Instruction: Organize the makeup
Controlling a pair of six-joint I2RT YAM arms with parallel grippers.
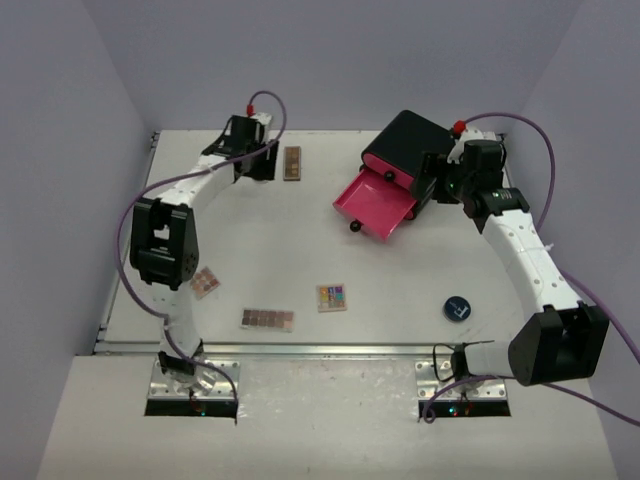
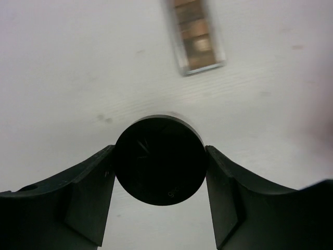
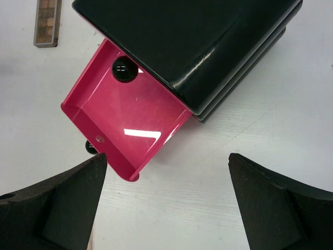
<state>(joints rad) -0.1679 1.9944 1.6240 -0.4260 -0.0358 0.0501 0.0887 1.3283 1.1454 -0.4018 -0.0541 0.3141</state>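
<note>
White table (image 1: 300,240) under me: my left end effector (image 2: 160,172) clamps the round black compact (image 2: 159,156) at the far left, beside a brown palette (image 1: 292,163) lying lengthwise near-to-far; my right end effector (image 3: 167,172) gapes over the pink drawer (image 3: 130,114)

**A robotics lab test cell, set up as a small booth**

A white surface (image 1: 280,240) is closed in on three sides by plain, pale walls (image 1: 330,60), so that a bare booth is formed. A left arm (image 1: 165,240) and a right arm (image 1: 520,240), both white and black, are bolted through metal plates (image 1: 215,378) at the near edge. Purple cables (image 1: 125,235) are run openly along the arms in loose loops. A few props are laid well apart on the surface, as for a trial: flat palettes (image 1: 267,319) and a black box (image 1: 405,145) with a pink drawer pulled open.
</note>
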